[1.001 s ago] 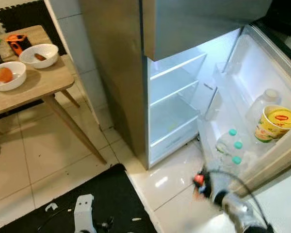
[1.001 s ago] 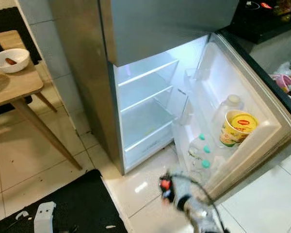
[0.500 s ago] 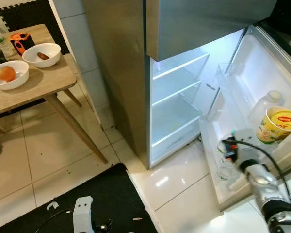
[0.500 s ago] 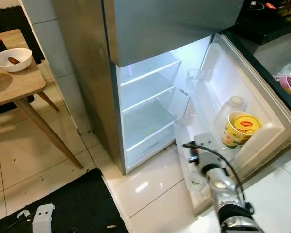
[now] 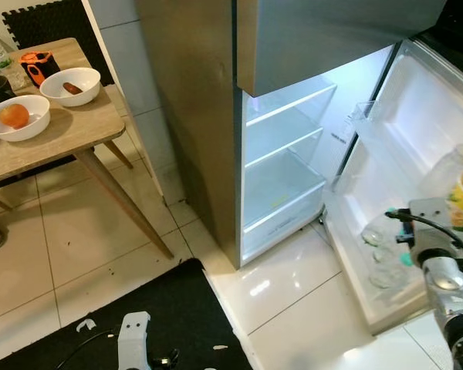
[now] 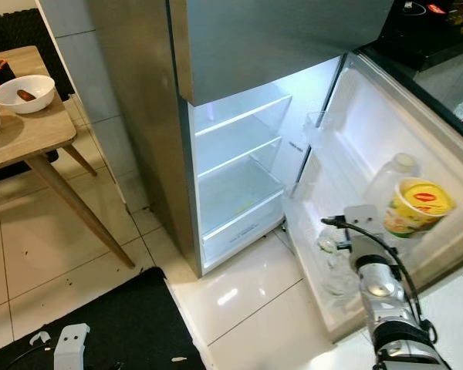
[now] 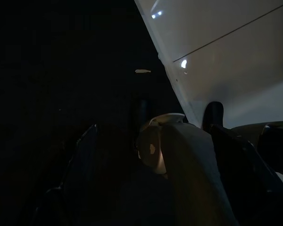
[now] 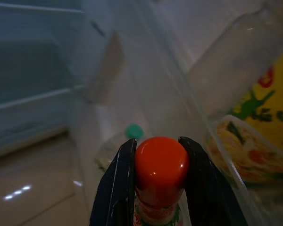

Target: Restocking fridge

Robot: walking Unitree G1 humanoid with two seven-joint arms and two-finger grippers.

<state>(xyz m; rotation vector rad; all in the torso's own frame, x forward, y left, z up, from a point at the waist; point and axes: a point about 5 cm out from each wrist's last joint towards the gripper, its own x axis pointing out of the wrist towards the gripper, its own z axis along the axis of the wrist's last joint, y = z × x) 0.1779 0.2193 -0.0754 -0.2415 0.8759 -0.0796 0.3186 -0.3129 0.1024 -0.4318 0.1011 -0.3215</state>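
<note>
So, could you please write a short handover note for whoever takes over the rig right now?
Right pincer: shut on the red-capped bottle, held at the open fridge door, by the lower door bin.
Left pincer: idle in the dark near the floor; finger state unclear.
Door already holds the yellow noodle cup, a large clear bottle and teal-capped bottles. Inner shelves look bare.
Left: set the bottle in the door. The table has a bowl with an orange and a second bowl.
</note>
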